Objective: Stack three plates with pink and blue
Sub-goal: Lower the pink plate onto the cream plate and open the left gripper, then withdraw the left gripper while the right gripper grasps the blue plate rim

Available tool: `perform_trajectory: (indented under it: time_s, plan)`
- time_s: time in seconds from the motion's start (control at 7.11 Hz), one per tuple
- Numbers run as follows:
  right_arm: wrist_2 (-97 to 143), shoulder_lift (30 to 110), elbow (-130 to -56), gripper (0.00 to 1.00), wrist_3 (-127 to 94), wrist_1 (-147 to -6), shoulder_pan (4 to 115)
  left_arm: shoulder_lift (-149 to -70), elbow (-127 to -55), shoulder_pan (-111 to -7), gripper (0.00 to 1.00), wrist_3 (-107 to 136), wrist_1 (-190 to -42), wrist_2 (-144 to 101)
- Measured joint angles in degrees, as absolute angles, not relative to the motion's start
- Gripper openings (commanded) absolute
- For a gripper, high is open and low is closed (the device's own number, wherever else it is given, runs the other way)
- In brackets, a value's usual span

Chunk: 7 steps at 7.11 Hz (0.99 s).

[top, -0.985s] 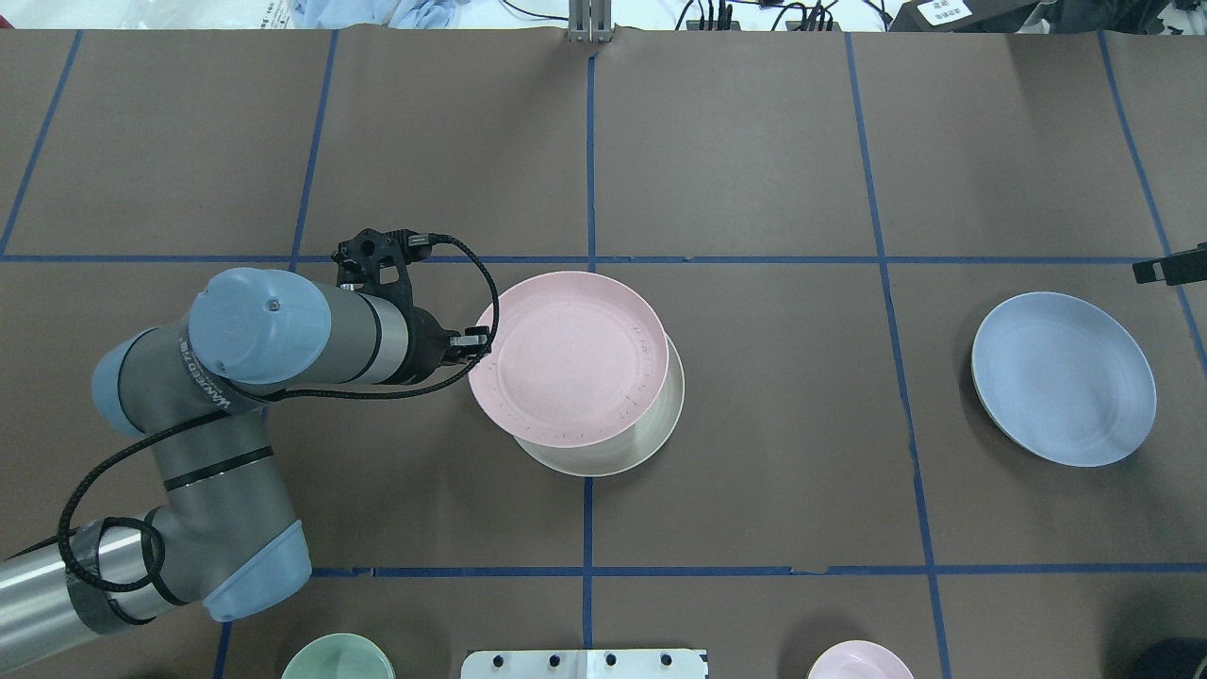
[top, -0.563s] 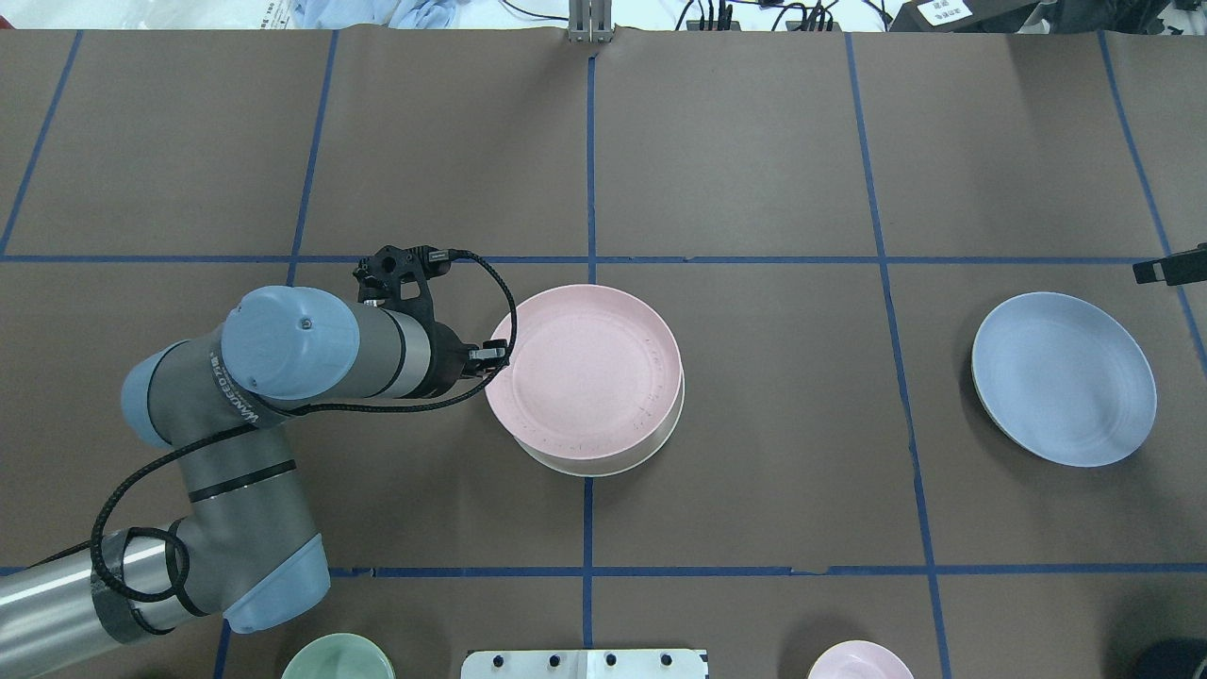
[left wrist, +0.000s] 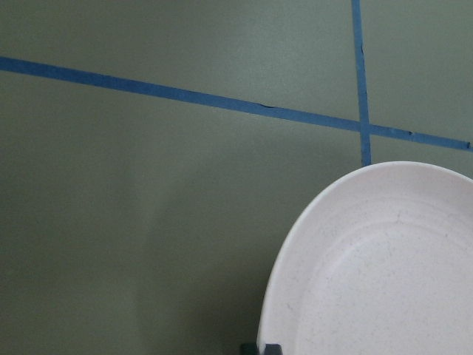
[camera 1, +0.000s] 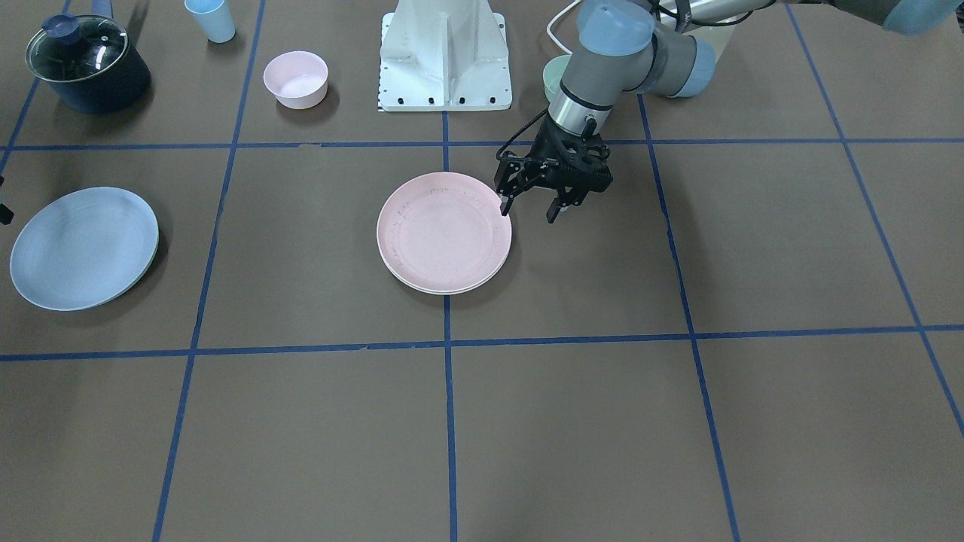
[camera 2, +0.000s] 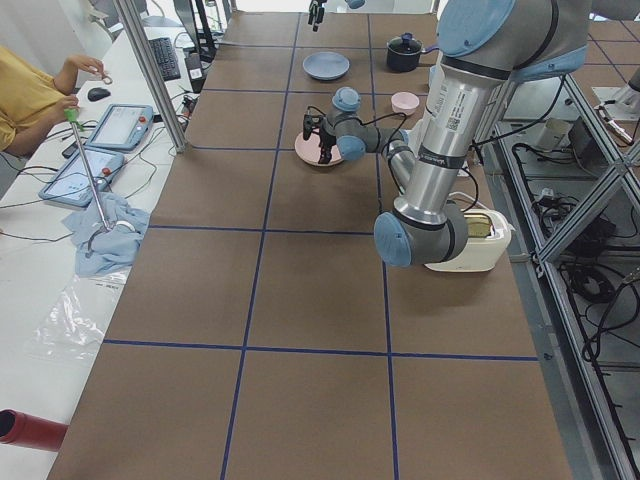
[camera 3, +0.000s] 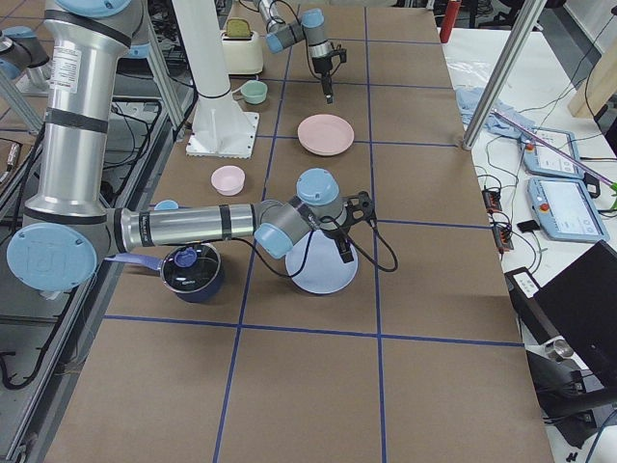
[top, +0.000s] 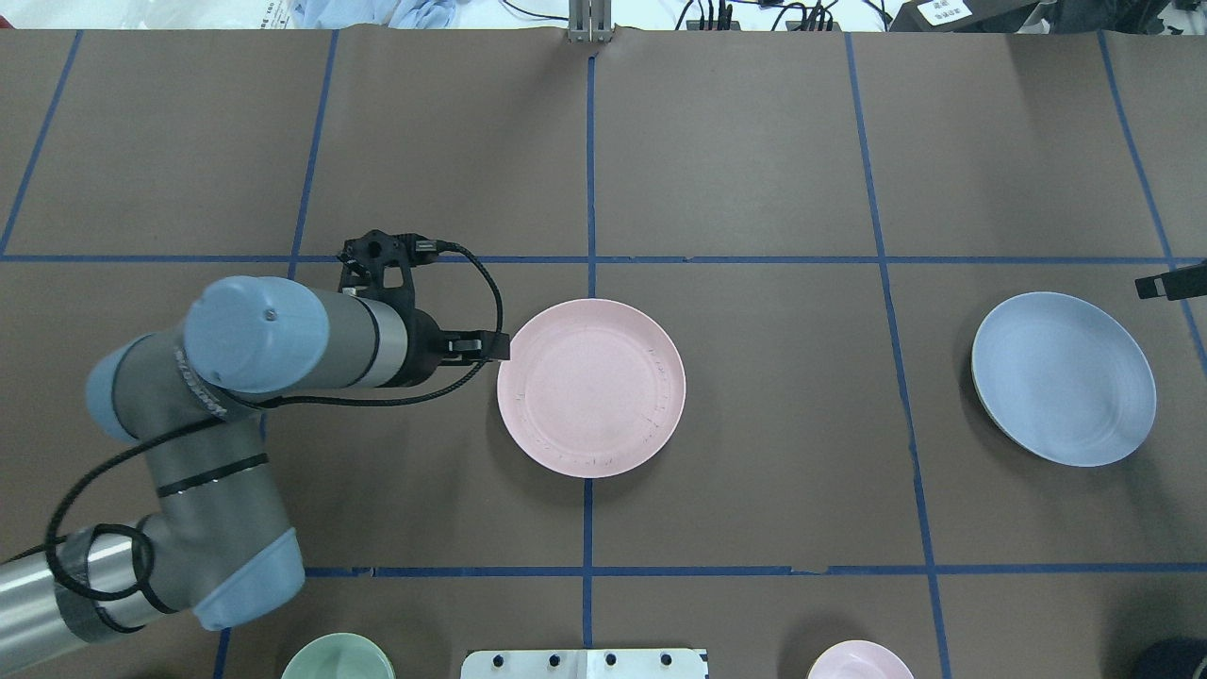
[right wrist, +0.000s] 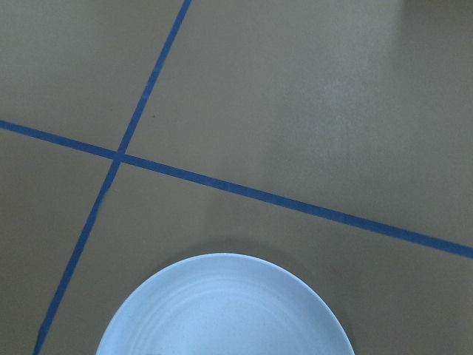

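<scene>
Tabletop (camera 1: 678, 414) — pink plate (camera 1: 443, 229) on cream plate (camera 1: 444, 291)

A round, shallow, matte pastel pink plate (top: 591, 388) lies level and right way up, nested squarely on an equal-sized pale cream plate (camera 1: 446, 292) of which only a thin rim shows, straight out in front of the white robot base (top: 585, 663). A matching light blue plate (top: 1064, 378) sits alone, well off to the base's right

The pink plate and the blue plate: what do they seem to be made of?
The pink plate looks like matte plastic or fibre composite: tiny dark specks, no glare. The blue plate seems the same, matte, with faint concentric rings. Matte ceramic cannot be ruled out.
</scene>
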State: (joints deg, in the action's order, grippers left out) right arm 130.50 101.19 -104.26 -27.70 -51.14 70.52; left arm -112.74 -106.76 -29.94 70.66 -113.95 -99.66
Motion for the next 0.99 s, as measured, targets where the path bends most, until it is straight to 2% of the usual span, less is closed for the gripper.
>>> perform_trajectory:
  time_s: [0.28,0.42,0.56,0.84,0.99]
  plan:
    - [125.7,104.0,-101.2,0.96,-33.8,-44.0,66.1,-105.8,-111.8,-35.2,1.00,60.7,-113.6,-104.9]
    - [123.1,104.6,-96.7,0.89,-38.8,-35.3,63.0,-103.9,-113.2,-36.2,1.00,58.9,-113.6,-105.7]
    - [120.9,104.8,-92.1,0.82,-42.1,-28.0,60.7,-103.3,-113.8,-36.5,1.00,58.4,-113.6,-106.0]
    - [118.5,104.8,-86.1,0.80,-44.1,-22.2,59.2,-103.1,-114.0,-36.6,1.00,58.5,-113.6,-106.2]
    - [117.5,104.8,-84.6,0.60,-44.3,-21.7,59.0,-103.2,-114.1,-36.6,1.00,58.6,-113.6,-106.2]
